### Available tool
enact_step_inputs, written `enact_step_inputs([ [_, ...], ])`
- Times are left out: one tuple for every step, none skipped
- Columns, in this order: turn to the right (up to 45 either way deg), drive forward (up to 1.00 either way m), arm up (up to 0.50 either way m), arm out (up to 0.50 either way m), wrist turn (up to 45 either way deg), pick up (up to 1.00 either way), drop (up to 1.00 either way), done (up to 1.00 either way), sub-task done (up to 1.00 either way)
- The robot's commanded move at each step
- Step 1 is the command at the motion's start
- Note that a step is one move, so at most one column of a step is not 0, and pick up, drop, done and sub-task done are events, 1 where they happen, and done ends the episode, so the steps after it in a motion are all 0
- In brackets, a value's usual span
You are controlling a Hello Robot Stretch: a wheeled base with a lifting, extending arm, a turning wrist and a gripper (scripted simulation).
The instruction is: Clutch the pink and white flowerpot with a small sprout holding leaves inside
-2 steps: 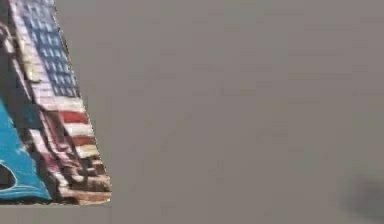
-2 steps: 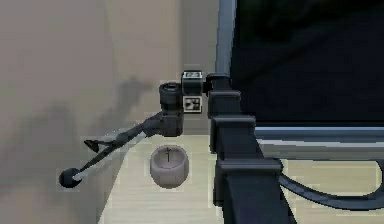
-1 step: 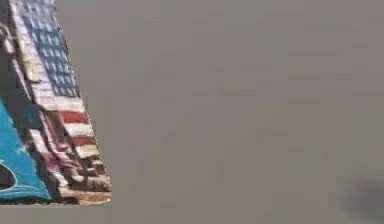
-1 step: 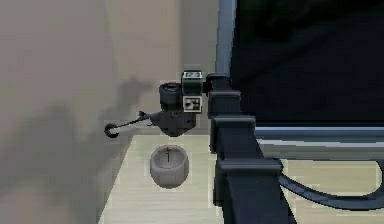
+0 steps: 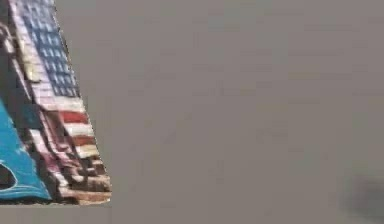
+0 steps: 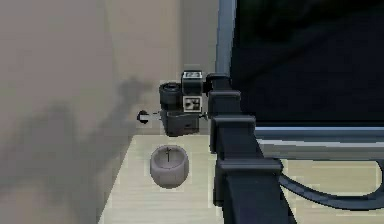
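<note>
Fingers (image 6: 146, 118) show against the bare beige wall (image 6: 60, 60) and hold nothing; how they are set I cannot tell. Just below them a pale round pot (image 6: 170, 166) stands on the light counter (image 6: 130, 198). A dark screen (image 6: 300, 60) rises off to their right in the arm side view.

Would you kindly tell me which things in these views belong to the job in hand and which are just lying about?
Belonging to the job:
- round pale pot
- pincer
- arm

Just lying about:
- dark screen
- pale tabletop under the pot
- colourful picture on the wall
</note>
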Motion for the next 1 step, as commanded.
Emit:
enact_step_inputs([
  [0.0,0.00,-0.26,0.00,0.0,0.00,0.00,0.00,0.00],
])
